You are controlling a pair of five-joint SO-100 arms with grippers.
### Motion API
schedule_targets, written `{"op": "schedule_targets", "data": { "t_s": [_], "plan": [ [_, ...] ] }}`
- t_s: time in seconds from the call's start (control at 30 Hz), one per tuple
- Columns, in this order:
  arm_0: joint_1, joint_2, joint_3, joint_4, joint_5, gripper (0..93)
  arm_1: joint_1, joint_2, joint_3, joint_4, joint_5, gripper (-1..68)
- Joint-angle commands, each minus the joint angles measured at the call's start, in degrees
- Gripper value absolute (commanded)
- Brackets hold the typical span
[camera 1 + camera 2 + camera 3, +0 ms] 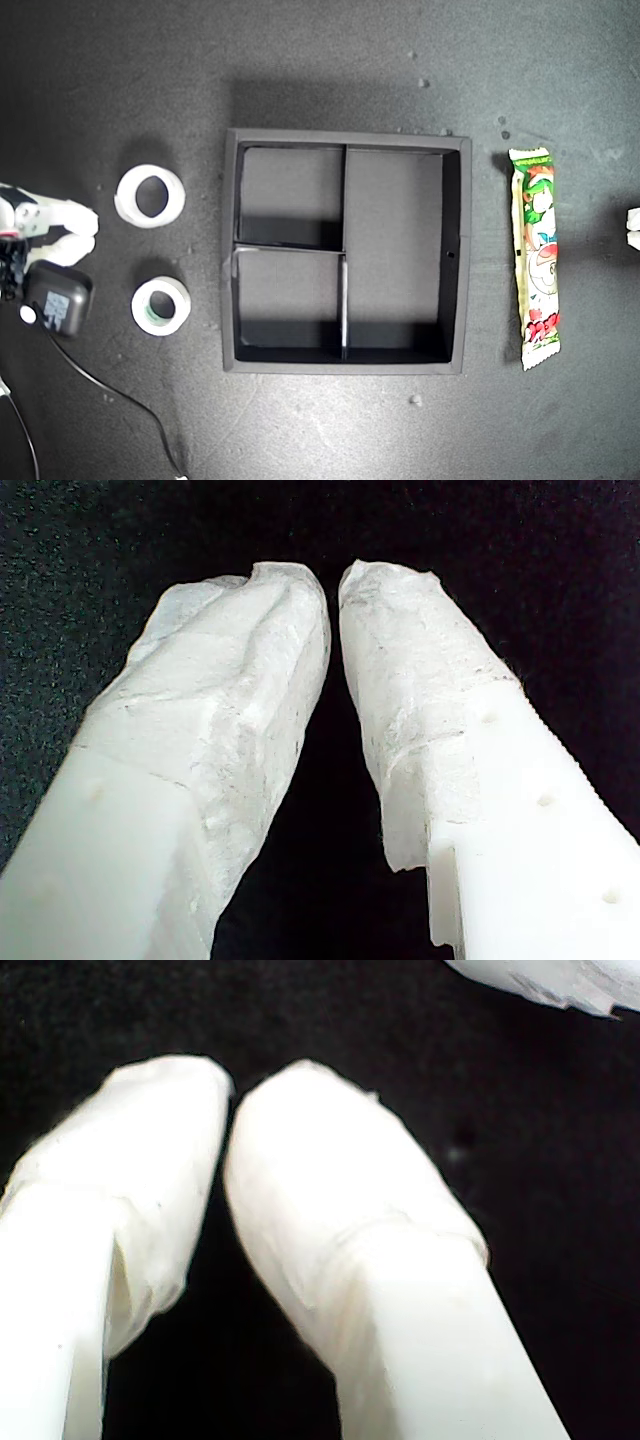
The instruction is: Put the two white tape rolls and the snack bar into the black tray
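Our first gripper (333, 585) and second gripper (228, 1095) both hung over bare dark surface, tape-wrapped white fingers pinched nearly together, nothing between. Black tray (229, 250) sat centre, compartments bare. Two white tape rolls (150, 194) (161, 306) lay at exterior view's left, glossy crinkle-ended snack bar (535, 259) at tray's right.

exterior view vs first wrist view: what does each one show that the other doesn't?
Only the exterior view: the black tray, nothing in its compartments; two white tape rolls off its side at the exterior view's left; the snack bar off its side at the exterior view's right.

Only the first wrist view: my first gripper close up, its wrapped tips nearly together with nothing between them.

Shared: the dark mat.
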Motion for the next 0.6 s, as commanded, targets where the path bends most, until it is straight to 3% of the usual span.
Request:
{"op": "schedule_targets", "data": {
  "t_s": [0.0,0.47,0.57],
  "plan": [
    [0.0,2.8,3.4,1.8,0.4,0.8,-0.2,0.8,0.4,0.2,-4.7,1.2],
    [0.0,2.8,3.4,1.8,0.6,0.8,-0.2,0.8,0.4,0.2,-4.3,1.2],
    [-1.8,2.8,3.4,1.8,0.3,0.8,2.3,0.8,0.4,0.2,-1.7,0.5]
  ]
}}
